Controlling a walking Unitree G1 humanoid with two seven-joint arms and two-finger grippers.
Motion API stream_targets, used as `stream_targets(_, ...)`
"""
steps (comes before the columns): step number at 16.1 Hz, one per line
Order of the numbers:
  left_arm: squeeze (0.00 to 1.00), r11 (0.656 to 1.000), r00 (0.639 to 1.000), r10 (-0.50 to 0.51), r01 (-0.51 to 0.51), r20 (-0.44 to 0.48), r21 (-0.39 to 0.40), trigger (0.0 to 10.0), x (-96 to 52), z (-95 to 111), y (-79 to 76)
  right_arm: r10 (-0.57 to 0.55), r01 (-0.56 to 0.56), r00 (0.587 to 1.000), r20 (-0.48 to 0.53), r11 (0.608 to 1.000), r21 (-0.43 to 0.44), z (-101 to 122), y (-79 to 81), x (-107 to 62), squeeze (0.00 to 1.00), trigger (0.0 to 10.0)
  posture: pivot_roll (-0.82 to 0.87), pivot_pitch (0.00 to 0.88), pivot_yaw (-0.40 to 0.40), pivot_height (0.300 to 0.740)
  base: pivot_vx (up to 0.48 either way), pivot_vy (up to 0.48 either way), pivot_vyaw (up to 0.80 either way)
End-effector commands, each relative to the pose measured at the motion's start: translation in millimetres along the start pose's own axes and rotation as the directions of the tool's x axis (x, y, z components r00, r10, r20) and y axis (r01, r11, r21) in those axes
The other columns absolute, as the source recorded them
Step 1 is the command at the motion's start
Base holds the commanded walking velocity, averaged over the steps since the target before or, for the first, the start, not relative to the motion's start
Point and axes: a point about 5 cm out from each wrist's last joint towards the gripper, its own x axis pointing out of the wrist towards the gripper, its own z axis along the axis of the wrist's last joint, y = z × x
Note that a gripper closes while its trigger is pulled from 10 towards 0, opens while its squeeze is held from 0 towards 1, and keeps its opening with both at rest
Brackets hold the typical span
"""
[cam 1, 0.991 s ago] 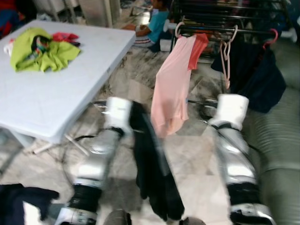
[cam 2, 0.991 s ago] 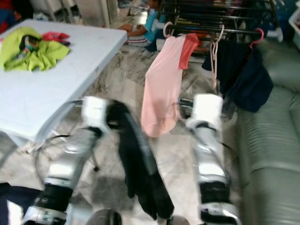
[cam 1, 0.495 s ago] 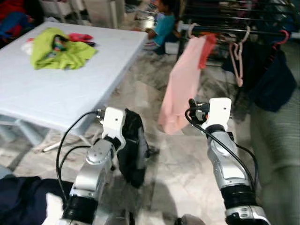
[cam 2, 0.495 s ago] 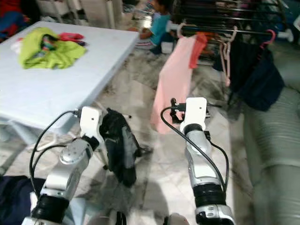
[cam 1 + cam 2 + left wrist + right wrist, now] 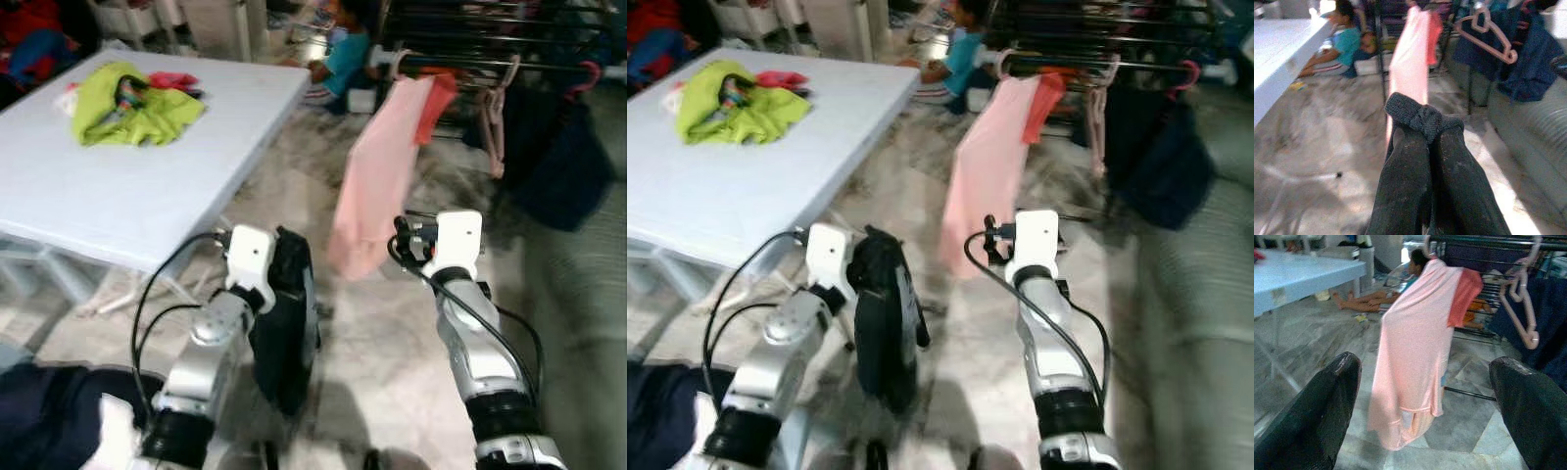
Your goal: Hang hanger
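My left gripper [image 5: 1426, 134] is shut on a black garment [image 5: 289, 323], whose knitted edge bunches over the fingertips. The garment hangs down beside my left forearm, above the floor. No hanger can be made out in it. My right gripper [image 5: 1425, 362] is open and empty, held forward at about the same height and pointing at a pink shirt [image 5: 377, 186]. That shirt hangs from the dark drying rack [image 5: 490, 64] ahead. An empty pink hanger [image 5: 490, 127] and a dark blue garment [image 5: 554, 166] hang further right on the same rail.
A white table [image 5: 118, 196] stands to the left with a green garment [image 5: 132, 108] on it. A person [image 5: 343, 59] sits on the floor behind it. A grey-green sofa [image 5: 1205, 294] runs along the right. Dark clothing [image 5: 49, 411] lies at the lower left.
The view has shifted and sharpened. Both arms have come down slightly and forward. The black garment, which hung long and swinging, now hangs shorter beside my left wrist.
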Motion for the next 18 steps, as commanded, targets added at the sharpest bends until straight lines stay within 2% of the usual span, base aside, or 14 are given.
stream_targets(1, 0.0, 1.0, 0.997, -0.018, 0.017, 0.077, 0.018, 10.0, 4.8, 16.9, -2.6, -0.02, 0.02, 1.0, 0.011, 1.0, 0.002, 3.4, -5.1, 0.3, 0.0, 10.0, -0.02, 0.044, 0.052, 0.74, 0.48, 0.0, -0.8)
stream_targets(7, 0.0, 1.0, 0.997, -0.019, 0.019, 0.079, 0.008, 10.0, 6.6, 17.8, -4.1, -0.014, 0.014, 1.0, 0.018, 1.0, 0.007, 6.0, -2.8, 2.5, 0.0, 10.0, -0.02, 0.049, 0.05, 0.74, 0.468, 0.0, -0.7)
stream_targets(9, 0.0, 1.0, 0.998, -0.01, 0.01, 0.068, -0.005, 10.0, 7.1, 16.7, -2.5, -0.015, 0.015, 1.0, 0.021, 1.0, -0.005, 6.4, -3.1, 2.7, 0.0, 10.0, -0.02, 0.05, 0.049, 0.74, 0.414, 0.137, 0.0)
stream_targets(18, 0.0, 1.0, 0.998, -0.009, 0.01, 0.059, -0.004, 10.0, 9.7, 16.6, -2.2, -0.014, 0.014, 1.0, 0.019, 1.0, -0.016, 5.3, -1.7, 3.4, 0.0, 10.0, -0.02, 0.046, 0.05, 0.74, 0.312, 0.365, 0.0)
